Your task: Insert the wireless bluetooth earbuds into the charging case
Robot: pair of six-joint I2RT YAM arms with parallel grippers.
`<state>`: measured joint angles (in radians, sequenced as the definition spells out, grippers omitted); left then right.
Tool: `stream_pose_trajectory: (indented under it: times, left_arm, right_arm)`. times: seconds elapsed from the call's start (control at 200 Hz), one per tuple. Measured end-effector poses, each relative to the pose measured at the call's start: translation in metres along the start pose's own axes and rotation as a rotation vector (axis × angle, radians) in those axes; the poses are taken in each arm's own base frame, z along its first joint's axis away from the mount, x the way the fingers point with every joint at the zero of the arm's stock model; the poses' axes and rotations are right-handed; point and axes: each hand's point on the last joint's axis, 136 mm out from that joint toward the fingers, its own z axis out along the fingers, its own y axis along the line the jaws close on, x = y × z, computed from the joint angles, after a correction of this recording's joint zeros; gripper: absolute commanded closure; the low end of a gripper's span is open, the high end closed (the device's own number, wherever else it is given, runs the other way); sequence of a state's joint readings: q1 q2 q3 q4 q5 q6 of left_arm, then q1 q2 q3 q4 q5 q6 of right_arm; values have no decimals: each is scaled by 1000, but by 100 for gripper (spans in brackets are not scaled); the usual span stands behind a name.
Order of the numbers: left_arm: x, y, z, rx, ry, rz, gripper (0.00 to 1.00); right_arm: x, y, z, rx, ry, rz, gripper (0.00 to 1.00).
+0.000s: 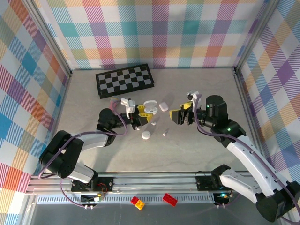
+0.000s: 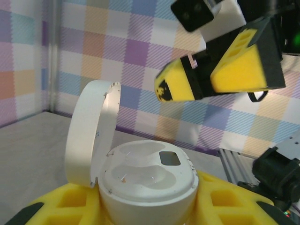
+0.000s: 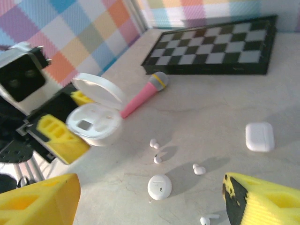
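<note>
The white charging case (image 2: 147, 180) stands open with its lid (image 2: 91, 131) tipped up and both wells empty. My left gripper (image 2: 147, 206) is shut on its base, with yellow pads (image 2: 220, 201) on either side. From above, the case (image 1: 150, 107) sits at the tips of the left gripper (image 1: 142, 115). Several tiny white earbuds (image 3: 153, 143) (image 3: 199, 169) (image 3: 206, 219) lie loose on the table; one earbud (image 1: 153, 123) is just in front of the case. My right gripper (image 3: 150, 206) hangs open above them, holding nothing; it faces the case (image 3: 93, 124). The right gripper (image 1: 181, 112) is a short way right of the case.
A round closed white case (image 3: 159, 186) lies among the buds, and a squarish white case (image 3: 259, 136) lies farther off. A pink microphone (image 3: 143, 95) and a chessboard (image 1: 124, 79) sit behind. Two toy bricks (image 1: 137, 202) lie below the rail. Checked walls enclose the table.
</note>
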<state>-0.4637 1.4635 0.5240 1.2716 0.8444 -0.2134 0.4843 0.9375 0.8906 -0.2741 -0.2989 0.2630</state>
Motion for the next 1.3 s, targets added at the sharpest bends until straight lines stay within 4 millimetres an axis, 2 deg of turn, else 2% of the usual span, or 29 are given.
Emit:
stream_pose_trajectory:
  times: [0.125, 0.27, 0.345, 0.47, 0.65, 0.835, 0.955, 1.12, 1.3]
  left_arm:
    - [-8, 12, -9, -41, -14, 17, 69]
    - [-14, 25, -19, -81, -27, 33, 69]
    - [-16, 33, -24, -107, -31, 38, 69]
    - [-21, 43, -33, -144, -41, 49, 69]
    - [-27, 48, -34, -159, -54, 63, 69]
    - [-32, 50, -34, -164, -62, 74, 69]
    - [-33, 50, -34, -165, -64, 78, 69]
    - [-33, 50, -34, -165, -63, 78, 69]
    - [-33, 50, -34, -165, -63, 79, 69]
  right_arm:
    - [21, -23, 24, 66, 74, 157, 22]
    - [76, -56, 61, 145, 232, 370, 31]
    - [100, -65, 77, 176, 297, 460, 33]
    - [127, -68, 101, 193, 366, 563, 41]
    - [150, -73, 130, 209, 400, 697, 57]
    - [177, -80, 154, 236, 437, 821, 62]
    - [188, -82, 166, 242, 453, 875, 62]
    - [171, -79, 184, 201, 421, 886, 61]
    - [169, -80, 197, 197, 430, 892, 61]
